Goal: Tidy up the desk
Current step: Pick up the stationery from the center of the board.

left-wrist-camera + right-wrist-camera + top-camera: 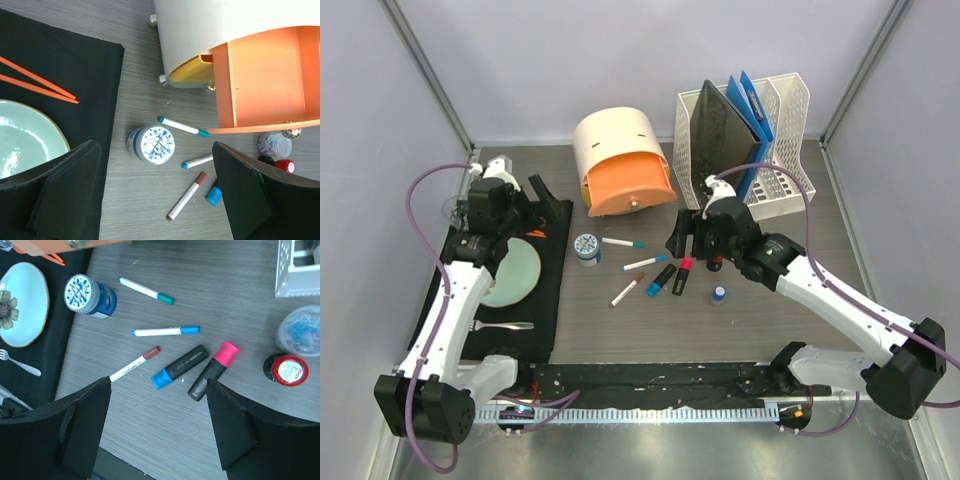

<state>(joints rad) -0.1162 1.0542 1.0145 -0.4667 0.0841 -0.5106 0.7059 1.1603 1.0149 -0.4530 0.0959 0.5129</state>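
Observation:
The desk [620, 330] is a dark wood-grain top with pens strewn across its middle. A teal-capped pen [623, 242], a blue-capped pen [644, 263] and a brown-capped pen [626, 291] lie loose beside a blue-capped highlighter [179, 367] and a pink-capped highlighter [212, 369]. A round blue-patterned tin [587, 246] stands left of them. My right gripper [158, 381] hangs open above the highlighters and holds nothing. My left gripper [154, 150] is open and empty above the tin [151, 144], near the mat's far corner.
A cream box with an open orange drawer [625, 180] stands at the back. A white file rack [775, 185] holds black and blue folders. A black mat [545, 300] carries a pale green plate [510, 275], fork [505, 325] and orange chopsticks [37, 82]. A red-lidded jar [286, 370] and clear clip tub [300, 332] sit right.

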